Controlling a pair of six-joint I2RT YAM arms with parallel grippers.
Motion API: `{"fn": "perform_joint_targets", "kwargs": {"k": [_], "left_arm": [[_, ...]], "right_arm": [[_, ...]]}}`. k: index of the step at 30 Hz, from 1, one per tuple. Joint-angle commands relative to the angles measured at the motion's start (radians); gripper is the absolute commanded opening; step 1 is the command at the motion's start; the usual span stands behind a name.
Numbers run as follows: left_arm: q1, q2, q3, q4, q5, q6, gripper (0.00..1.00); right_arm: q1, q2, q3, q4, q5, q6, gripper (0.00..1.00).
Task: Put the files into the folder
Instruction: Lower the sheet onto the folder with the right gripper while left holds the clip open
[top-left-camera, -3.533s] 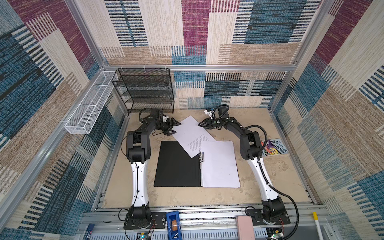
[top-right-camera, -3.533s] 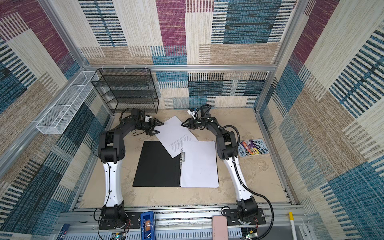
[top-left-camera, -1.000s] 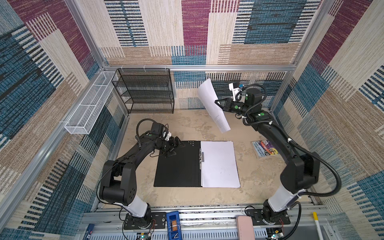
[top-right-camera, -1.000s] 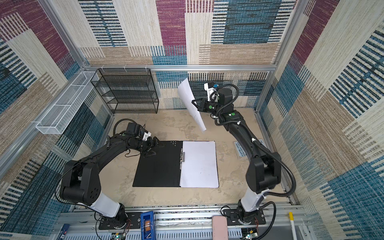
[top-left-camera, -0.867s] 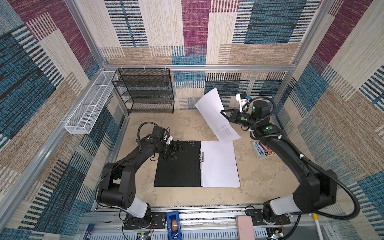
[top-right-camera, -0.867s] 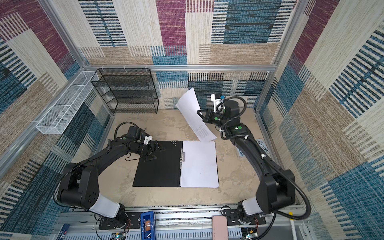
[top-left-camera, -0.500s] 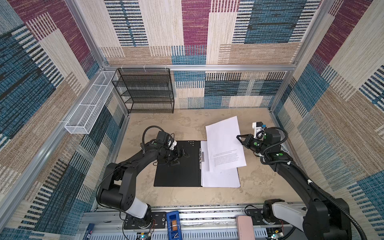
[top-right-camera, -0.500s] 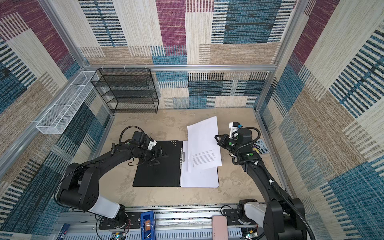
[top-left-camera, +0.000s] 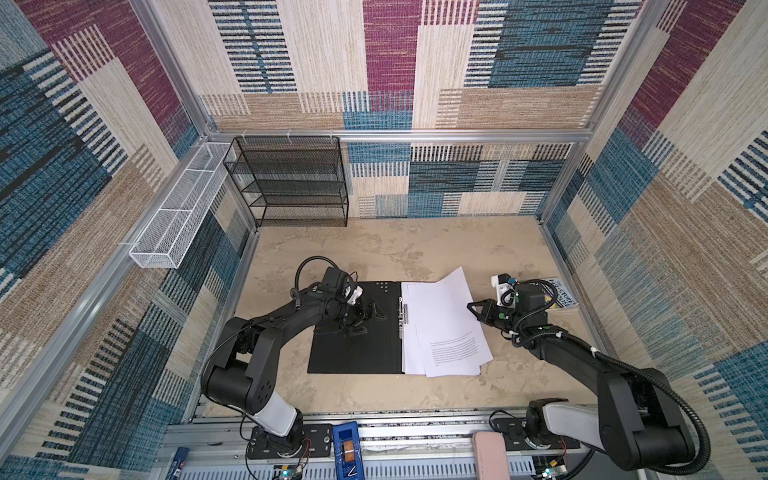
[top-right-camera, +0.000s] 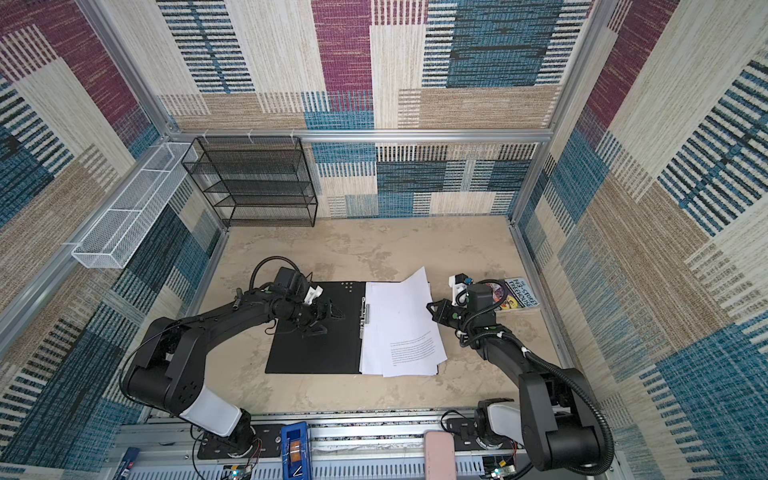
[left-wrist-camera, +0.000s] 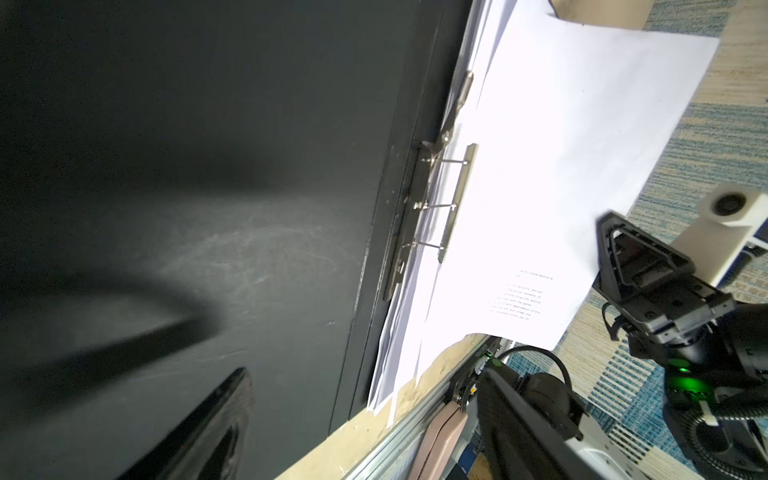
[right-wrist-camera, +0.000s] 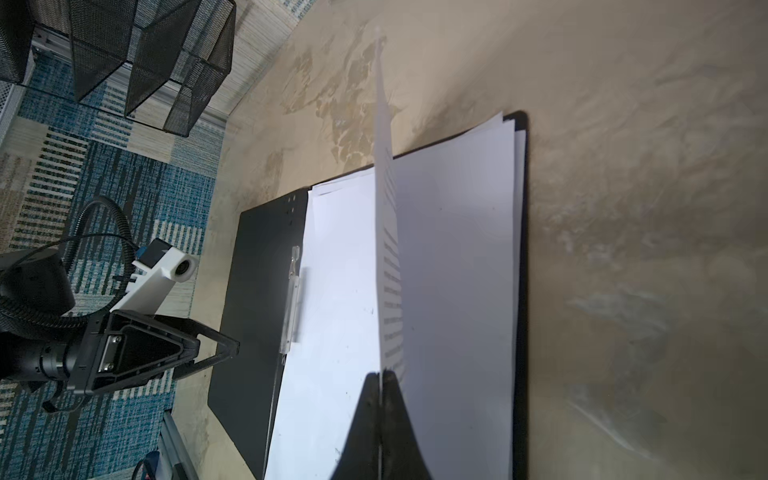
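Observation:
The folder (top-left-camera: 353, 332) (top-right-camera: 311, 336) lies open flat, black inside up, with its metal spine clip (left-wrist-camera: 432, 208) (right-wrist-camera: 293, 307) in the middle. Several white files (top-left-camera: 419, 299) (top-right-camera: 382, 303) are stacked on its right half. My right gripper (top-left-camera: 471, 306) (top-right-camera: 430, 308) (right-wrist-camera: 380, 378) is shut on the right edge of a printed sheet (top-left-camera: 453, 332) (right-wrist-camera: 386, 249). That sheet lies skewed over the stack, with its gripped side raised. My left gripper (top-left-camera: 376, 313) (top-right-camera: 336, 314) hovers open just above the black left cover, holding nothing. Both of its fingers (left-wrist-camera: 212, 419) show in the left wrist view.
A colourful paperback book (top-left-camera: 561, 293) (top-right-camera: 515, 295) lies at the right wall, just behind my right wrist. A black mesh rack (top-left-camera: 291, 183) stands at the back left. A white wire basket (top-left-camera: 178, 216) hangs on the left wall. The aluminium rail (top-left-camera: 374, 428) runs along the front edge.
My right gripper has brought the printed sheet down from high at the back onto the stack in the folder. The left gripper has slid toward the front over the black cover.

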Motion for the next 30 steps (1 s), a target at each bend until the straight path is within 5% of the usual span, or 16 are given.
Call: {"fn": "perform_joint_targets", "kwargs": {"k": [1, 13, 30], "left_arm": [[-0.034, 0.004, 0.005, 0.022, 0.01, -0.017, 0.84], [-0.14, 0.029, 0.011, 0.026, -0.026, -0.02, 0.84], [-0.207, 0.072, 0.033, 0.028, -0.049, -0.018, 0.84]], "right_arm": [[0.001, -0.007, -0.023, 0.086, -0.011, 0.003, 0.0], [0.008, -0.069, -0.114, 0.203, 0.07, 0.139, 0.0], [0.118, 0.029, -0.107, 0.29, 0.138, 0.212, 0.0]]}}
